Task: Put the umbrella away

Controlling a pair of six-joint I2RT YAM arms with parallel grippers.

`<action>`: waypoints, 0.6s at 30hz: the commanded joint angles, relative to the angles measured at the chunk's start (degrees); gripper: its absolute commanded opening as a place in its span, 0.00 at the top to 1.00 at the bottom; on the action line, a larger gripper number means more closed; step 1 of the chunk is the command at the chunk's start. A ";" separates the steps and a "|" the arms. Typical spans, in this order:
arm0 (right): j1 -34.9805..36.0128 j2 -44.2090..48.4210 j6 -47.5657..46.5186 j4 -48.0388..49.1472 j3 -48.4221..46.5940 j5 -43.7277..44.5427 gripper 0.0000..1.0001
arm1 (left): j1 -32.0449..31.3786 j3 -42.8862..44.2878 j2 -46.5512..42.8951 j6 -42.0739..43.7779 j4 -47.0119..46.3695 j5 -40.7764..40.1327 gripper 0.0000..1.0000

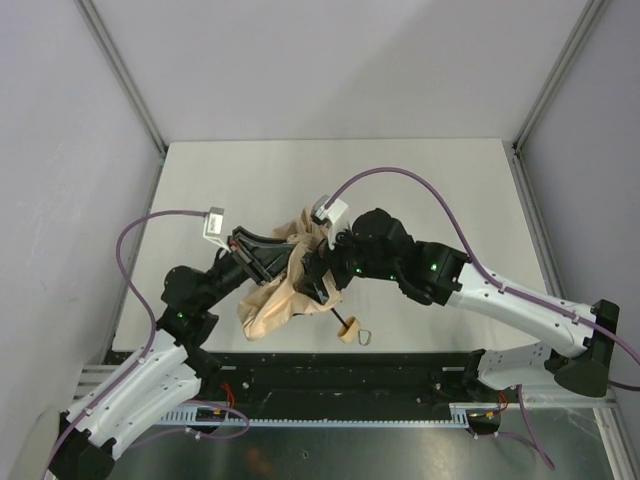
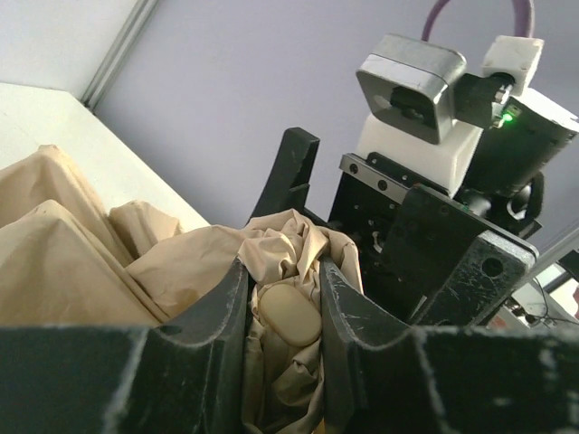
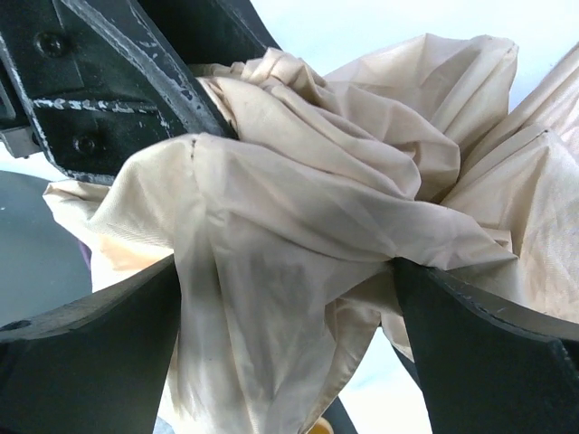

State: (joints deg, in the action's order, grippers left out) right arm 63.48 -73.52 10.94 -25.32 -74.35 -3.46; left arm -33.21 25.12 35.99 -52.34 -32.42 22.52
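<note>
The umbrella (image 1: 270,305) is a crumpled beige bundle in the middle of the table, held up off it. Its thin black shaft runs down to the pale wooden handle (image 1: 347,331) with a cord loop near the front edge. My left gripper (image 1: 280,255) is shut on a fold of the fabric; in the left wrist view a pale oval piece (image 2: 288,312) sits between its fingers (image 2: 222,307). My right gripper (image 3: 285,334) stands open, its fingers (image 3: 90,334) straddling a thick hanging fold of the umbrella (image 3: 298,226) that brushes both sides.
The white table (image 1: 420,180) has grey walls on three sides and a black rail along the front. Both arms meet over the table's middle, with the right gripper's body (image 2: 434,244) close in front of the left one.
</note>
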 commanded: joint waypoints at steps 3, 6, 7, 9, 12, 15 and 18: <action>-1.28 -0.06 -0.35 11.21 4.29 -10.51 0.01 | -0.09 5.76 -0.85 -2.73 -8.93 5.87 1.00; -1.37 -0.62 0.40 16.02 6.42 -12.24 0.01 | -0.10 6.12 -0.87 -3.48 -9.59 6.39 1.00; -1.40 -0.91 0.93 17.90 7.20 -12.56 0.01 | -0.10 6.28 -0.80 -3.78 -9.90 6.66 1.00; -1.42 -1.12 2.31 22.32 9.37 -12.10 0.01 | -0.27 6.54 -0.65 -4.36 -10.48 7.07 1.00; -1.24 -1.63 4.12 30.03 11.97 -12.16 0.01 | -0.45 6.63 -0.41 -4.74 -11.07 7.24 1.00; -0.77 -1.96 5.62 37.62 14.40 -13.33 0.01 | -0.67 6.61 -0.30 -4.96 -11.57 7.45 1.00; -0.03 -2.50 5.81 41.03 15.15 -14.79 0.02 | -0.71 6.65 -0.43 -5.08 -11.87 7.55 1.00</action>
State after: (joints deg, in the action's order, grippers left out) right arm 61.71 -73.63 14.61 3.44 -60.42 -13.56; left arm -32.73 26.13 36.47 -52.51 -32.38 25.76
